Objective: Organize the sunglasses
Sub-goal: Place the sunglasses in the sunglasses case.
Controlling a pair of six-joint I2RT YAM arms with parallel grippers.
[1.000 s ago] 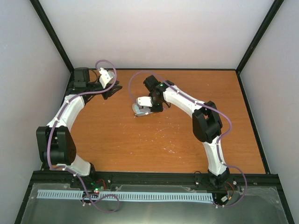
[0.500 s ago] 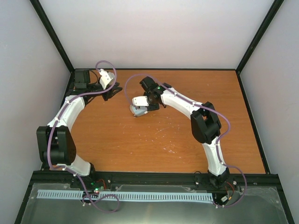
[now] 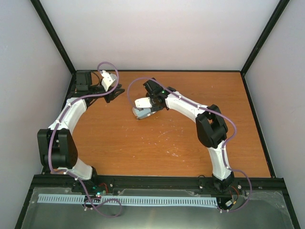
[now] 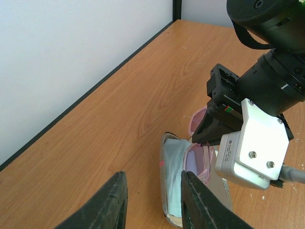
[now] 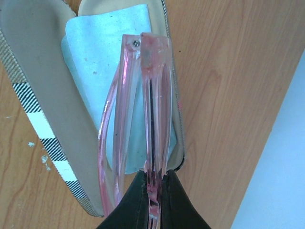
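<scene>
while the right gripper [image 5: 152, 188] pinches the folded sunglasses [image 5: 143, 105] by the middle, they sit over the open case [image 5: 45, 119], right above the blue cloth [image 5: 95, 57] that lines it. whether the frame touches the cloth i cannot tell. so the pick is done and the glasses are lined up with the case. what's left, i judge, is lowering them in, letting go, and perhaps closing the case. the left gripper [image 4: 152, 200] hovers near the case over the table [image 4: 119, 105], fingers spread, holding nothing.
</scene>
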